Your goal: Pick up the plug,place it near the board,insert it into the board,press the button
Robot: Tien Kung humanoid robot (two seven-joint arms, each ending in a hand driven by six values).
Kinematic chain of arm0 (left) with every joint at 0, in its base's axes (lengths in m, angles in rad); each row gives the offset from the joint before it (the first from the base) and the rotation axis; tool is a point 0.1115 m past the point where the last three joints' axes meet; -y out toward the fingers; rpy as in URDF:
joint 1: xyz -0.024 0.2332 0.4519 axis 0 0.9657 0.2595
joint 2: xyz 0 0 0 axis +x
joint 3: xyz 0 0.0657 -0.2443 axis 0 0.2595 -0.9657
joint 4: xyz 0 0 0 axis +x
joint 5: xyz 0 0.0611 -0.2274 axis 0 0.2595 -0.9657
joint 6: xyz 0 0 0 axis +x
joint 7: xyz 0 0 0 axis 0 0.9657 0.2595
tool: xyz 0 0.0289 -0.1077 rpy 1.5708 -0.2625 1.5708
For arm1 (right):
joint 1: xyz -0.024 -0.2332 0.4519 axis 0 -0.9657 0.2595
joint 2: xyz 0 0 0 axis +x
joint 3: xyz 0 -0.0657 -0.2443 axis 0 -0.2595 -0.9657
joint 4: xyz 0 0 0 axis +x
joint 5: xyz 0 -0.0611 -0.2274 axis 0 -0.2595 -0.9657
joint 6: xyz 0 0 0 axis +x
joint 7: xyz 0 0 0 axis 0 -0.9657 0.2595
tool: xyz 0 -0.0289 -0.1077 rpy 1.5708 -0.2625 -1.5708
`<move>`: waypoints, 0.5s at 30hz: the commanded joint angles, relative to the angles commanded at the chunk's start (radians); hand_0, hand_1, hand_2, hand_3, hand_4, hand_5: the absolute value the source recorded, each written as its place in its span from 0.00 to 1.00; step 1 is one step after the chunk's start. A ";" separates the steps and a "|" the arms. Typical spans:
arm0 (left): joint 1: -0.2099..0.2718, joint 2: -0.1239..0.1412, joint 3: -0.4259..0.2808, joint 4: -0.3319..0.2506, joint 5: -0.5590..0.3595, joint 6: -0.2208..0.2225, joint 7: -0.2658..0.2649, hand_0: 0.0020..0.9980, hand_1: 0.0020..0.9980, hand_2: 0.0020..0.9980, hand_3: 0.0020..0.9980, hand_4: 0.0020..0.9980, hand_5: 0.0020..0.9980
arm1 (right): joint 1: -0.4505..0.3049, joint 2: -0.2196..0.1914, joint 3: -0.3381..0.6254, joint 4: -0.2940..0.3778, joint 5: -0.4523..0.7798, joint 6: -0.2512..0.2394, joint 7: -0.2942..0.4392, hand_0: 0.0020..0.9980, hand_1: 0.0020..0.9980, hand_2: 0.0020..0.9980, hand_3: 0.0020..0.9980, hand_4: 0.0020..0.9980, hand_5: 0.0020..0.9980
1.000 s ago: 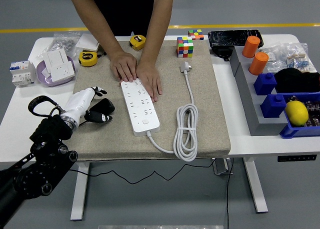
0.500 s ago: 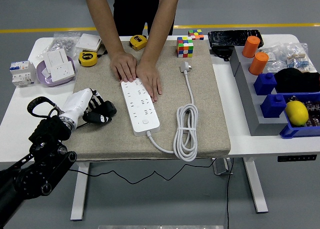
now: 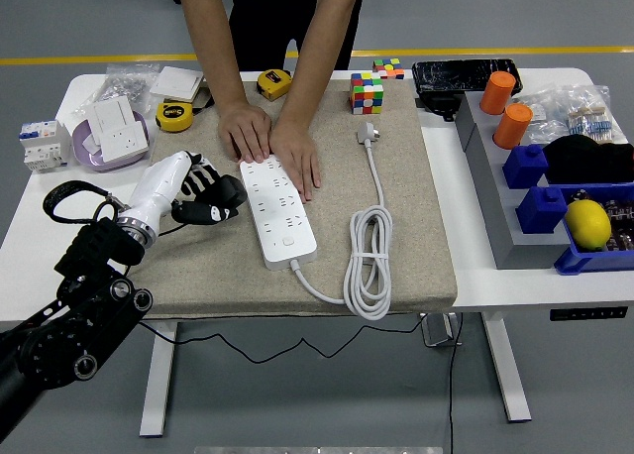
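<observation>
A white power strip [image 3: 280, 216] lies lengthwise on the beige mat [image 3: 396, 236], its button [image 3: 287, 242] at the near end. Its cord forms a coil [image 3: 369, 261] to the right and ends in a white plug [image 3: 368, 133] at the back. My left hand [image 3: 206, 198] hovers just left of the strip's middle, fingers curled around a black plug [image 3: 226, 198]. A person across the table holds the strip's far end down with two hands [image 3: 248, 132], [image 3: 297, 162]. My right arm does not show.
Two yellow tape measures [image 3: 174, 115], wall sockets [image 3: 117, 132] and a breaker [image 3: 42, 145] sit at the back left. A colour cube [image 3: 367, 92] stands behind the mat. Grey shelf with orange cylinders [image 3: 505, 112], blue bins [image 3: 555, 211] and a lemon [image 3: 587, 223] fill the right.
My left hand has lifted and moved right and farther away with the black plug, closing on the strip's left side. The person's hands stay on the strip.
</observation>
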 joint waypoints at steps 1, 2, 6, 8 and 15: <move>-0.007 0.003 0.011 -0.004 -0.007 0.000 -0.001 0.35 0.37 0.36 0.38 0.69 0.09 | 0.000 0.000 -0.002 0.000 0.001 0.000 0.000 0.89 0.66 0.60 0.59 1.00 0.66; -0.025 0.009 0.035 -0.005 -0.014 0.001 -0.002 0.35 0.37 0.36 0.38 0.69 0.09 | 0.001 0.000 -0.002 0.000 0.001 0.000 0.000 0.89 0.66 0.60 0.59 1.00 0.66; -0.090 0.017 0.115 0.038 -0.016 0.000 -0.004 0.35 0.37 0.36 0.38 0.69 0.09 | 0.004 -0.002 -0.007 0.000 -0.001 0.000 0.000 0.89 0.66 0.60 0.59 1.00 0.66; -0.119 0.016 0.157 0.067 -0.022 0.000 -0.007 0.35 0.38 0.35 0.38 0.68 0.09 | 0.006 -0.002 -0.010 0.000 -0.001 0.000 0.001 0.89 0.66 0.60 0.59 1.00 0.65; -0.191 0.001 0.262 0.157 -0.023 0.007 -0.022 0.35 0.38 0.35 0.38 0.68 0.08 | 0.004 -0.004 -0.002 0.000 -0.013 0.002 -0.003 0.89 0.66 0.61 0.59 1.00 0.66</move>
